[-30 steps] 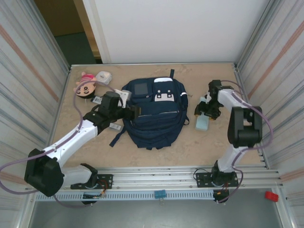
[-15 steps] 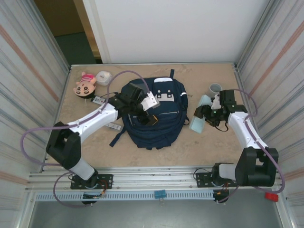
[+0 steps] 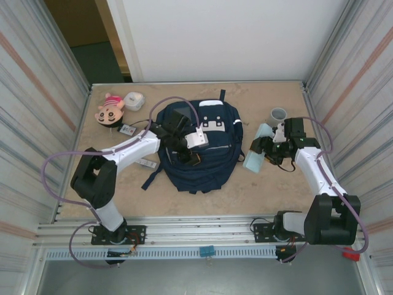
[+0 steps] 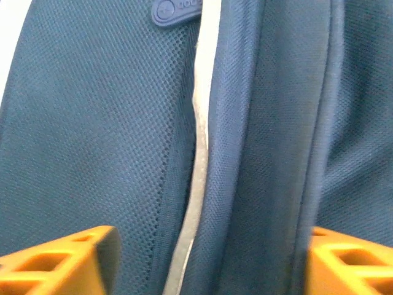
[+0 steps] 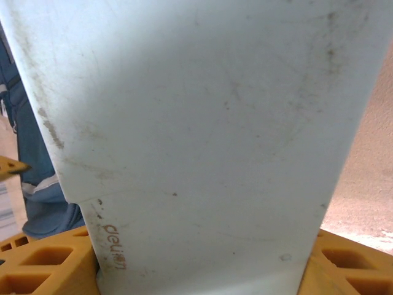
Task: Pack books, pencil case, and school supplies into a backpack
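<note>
The navy backpack lies flat in the middle of the table, grey patch and white patch facing up. My left gripper is low over its front. In the left wrist view its orange fingers stand apart, open, straddling a fabric ridge and pale stripe. My right gripper is shut on the pale blue pencil case, held tilted just right of the backpack. That case is marked "deli". Two white-and-dark packets lie left of the backpack. Books are out of view.
A pink doll head and a white round object sit at the back left. A grey cup stands at the back right, behind my right gripper. Metal walls close in both sides. A backpack strap trails left.
My left gripper moved from the backpack's left side onto its front and its jaws have narrowed. My right arm lifted the pale blue pencil case off the table and tilted it toward the backpack.
</note>
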{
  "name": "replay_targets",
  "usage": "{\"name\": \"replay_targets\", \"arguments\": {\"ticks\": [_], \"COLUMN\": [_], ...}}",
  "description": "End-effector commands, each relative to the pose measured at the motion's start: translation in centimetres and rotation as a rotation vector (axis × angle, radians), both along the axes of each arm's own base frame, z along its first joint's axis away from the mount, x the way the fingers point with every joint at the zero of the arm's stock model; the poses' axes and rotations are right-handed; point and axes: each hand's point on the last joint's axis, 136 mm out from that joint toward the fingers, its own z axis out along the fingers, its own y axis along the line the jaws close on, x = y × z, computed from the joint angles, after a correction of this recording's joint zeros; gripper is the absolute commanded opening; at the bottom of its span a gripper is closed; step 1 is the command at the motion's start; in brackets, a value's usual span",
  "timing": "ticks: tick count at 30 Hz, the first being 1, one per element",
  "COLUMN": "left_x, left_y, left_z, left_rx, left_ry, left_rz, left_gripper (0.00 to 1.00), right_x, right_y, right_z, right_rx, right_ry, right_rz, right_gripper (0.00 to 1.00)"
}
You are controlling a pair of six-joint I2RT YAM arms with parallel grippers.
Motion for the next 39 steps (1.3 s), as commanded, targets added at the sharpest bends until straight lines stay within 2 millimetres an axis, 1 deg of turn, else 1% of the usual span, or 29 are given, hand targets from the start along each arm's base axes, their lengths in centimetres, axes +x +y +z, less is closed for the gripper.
{"name": "replay_targets", "arguments": {"ticks": [1, 2, 3, 4, 5, 6, 9, 12, 17, 19, 20, 23, 26, 28, 30, 32, 36, 39], "left_x": [1.0, 0.7, 0.3, -0.2, -0.8, -1.2, -3.5, -4.4, -3.8, -2.8, -2.3, -0.6, 0.8, 1.4, 1.5, 1.5, 1.5, 1.6], "left_y": [0.1, 0.0, -0.1, -0.3, -0.5, -0.8, -2.6, -4.0, -4.8, -4.6, -4.5, -4.0, -3.5, -3.4, -3.5, -3.5, -3.6, -3.5], "left_z": [1.0, 1.6, 2.1, 2.9, 3.6, 4.4, 6.6, 8.9, 13.3, 15.2, 15.8, 17.5, 18.8, 19.3, 19.7, 19.9, 20.3, 20.9], "left_rx": [-0.007, -0.023, -0.037, -0.057, -0.074, -0.091, -0.150, -0.216, -0.330, -0.360, -0.369, -0.410, -0.473, -0.515, -0.536, -0.542, -0.567, -0.594], "left_ry": [-0.042, -0.036, -0.030, -0.029, -0.029, -0.037, -0.032, -0.025, -0.032, -0.071, -0.083, -0.096, -0.081, -0.061, -0.055, -0.050, -0.038, -0.037], "left_rz": [0.008, 0.016, 0.020, 0.023, 0.028, 0.034, 0.024, 0.056, 0.128, 0.179, 0.200, 0.280, 0.352, 0.371, 0.367, 0.363, 0.360, 0.361], "left_gripper": [0.29, 0.18, 0.09, 0.03, 0.00, 0.00, 0.00, 0.00, 0.00, 0.00, 0.00, 0.00, 0.00, 0.00, 0.00, 0.00, 0.00, 0.00], "right_x": [0.2, 0.2, 0.1, 0.1, 0.1, 0.2, 0.4, 0.6, -0.3, -0.8, -1.1, -2.6, -4.9, -6.4, -7.2, -7.5, -6.7, -5.9], "right_y": [0.7, 0.8, 0.9, 0.9, 0.9, 0.9, 0.4, -0.2, -0.6, -0.3, 0.0, 1.1, 1.9, 3.2, 4.6, 6.2, 9.9, 11.9], "right_z": [1.7, 1.9, 2.2, 2.5, 2.9, 3.3, 4.3, 5.5, 6.9, 7.4, 7.5, 7.9, 7.8, 8.1, 8.2, 8.3, 8.9, 8.4], "right_rx": [0.038, 0.043, 0.048, 0.054, 0.061, 0.067, 0.095, 0.134, 0.157, 0.183, 0.203, 0.267, 0.270, 0.294, 0.333, 0.374, 0.478, 0.524], "right_ry": [-0.049, -0.050, -0.056, -0.060, -0.070, -0.080, -0.094, -0.101, -0.077, -0.070, -0.062, -0.044, -0.006, 0.003, 0.005, 0.002, -0.031, 0.001], "right_rz": [0.011, 0.011, 0.015, 0.015, 0.017, 0.016, 0.004, -0.007, -0.008, -0.004, -0.005, 0.005, 0.008, 0.016, 0.007, -0.006, -0.016, -0.057], "right_gripper": [0.50, 0.50, 0.50, 0.50, 0.50, 0.50, 0.50, 0.50, 0.50, 0.51, 0.51, 0.51, 0.52, 0.52, 0.53, 0.54, 0.54, 0.55]}}
